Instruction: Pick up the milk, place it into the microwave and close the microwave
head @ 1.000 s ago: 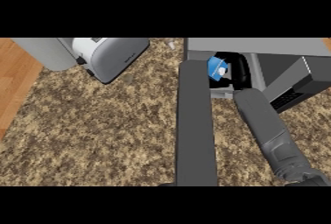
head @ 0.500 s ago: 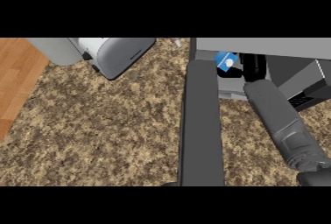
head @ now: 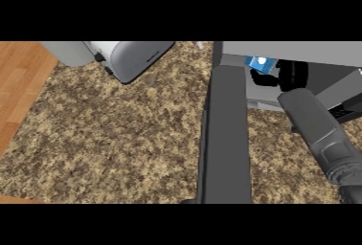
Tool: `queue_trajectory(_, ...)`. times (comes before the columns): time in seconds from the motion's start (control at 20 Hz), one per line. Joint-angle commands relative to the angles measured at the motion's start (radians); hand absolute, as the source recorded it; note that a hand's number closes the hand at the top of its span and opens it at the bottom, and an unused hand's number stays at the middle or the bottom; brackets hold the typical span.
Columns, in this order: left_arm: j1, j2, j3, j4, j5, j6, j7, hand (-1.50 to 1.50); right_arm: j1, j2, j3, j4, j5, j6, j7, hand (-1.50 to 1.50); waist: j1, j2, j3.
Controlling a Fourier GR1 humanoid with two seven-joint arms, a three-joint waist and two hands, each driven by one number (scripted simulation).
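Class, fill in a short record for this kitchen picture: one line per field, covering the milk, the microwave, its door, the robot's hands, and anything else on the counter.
milk: blue carton just inside the microwave's opening
microwave: grey box at upper right of the counter
microwave door: open, dark panel swung out toward the viewer
right hand: black, reaching into the microwave beside the milk; grip not clear
left hand: not in view
other appliance: grey toaster-like object at upper left

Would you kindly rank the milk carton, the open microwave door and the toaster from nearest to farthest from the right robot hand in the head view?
1. Milk carton: touching the right robot hand, inside the microwave.
2. Microwave door: just left of it, swung open.
3. Toaster: far left, at the counter's back.
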Motion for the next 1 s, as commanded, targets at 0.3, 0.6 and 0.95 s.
queue_trajectory(0.3,-0.029,-0.002,-0.022,0.018,-0.096,0.009,-0.018,-1.5,0.01,-0.012,0.04,0.028,0.053,-0.058,0.028,-1.5,0.002,0.004,0.004)
queue_trajectory(0.6,-0.035,0.005,-0.056,0.084,-0.116,-0.045,-0.039,-1.5,-0.014,0.017,0.025,0.018,0.036,0.02,-0.01,-1.5,-0.001,0.004,0.002)
queue_trajectory(0.95,-0.039,-0.009,-0.1,0.097,-0.124,-0.103,-0.078,-1.5,-0.019,0.03,-0.039,-0.005,-0.034,0.178,-0.083,-1.5,-0.017,-0.007,0.002)
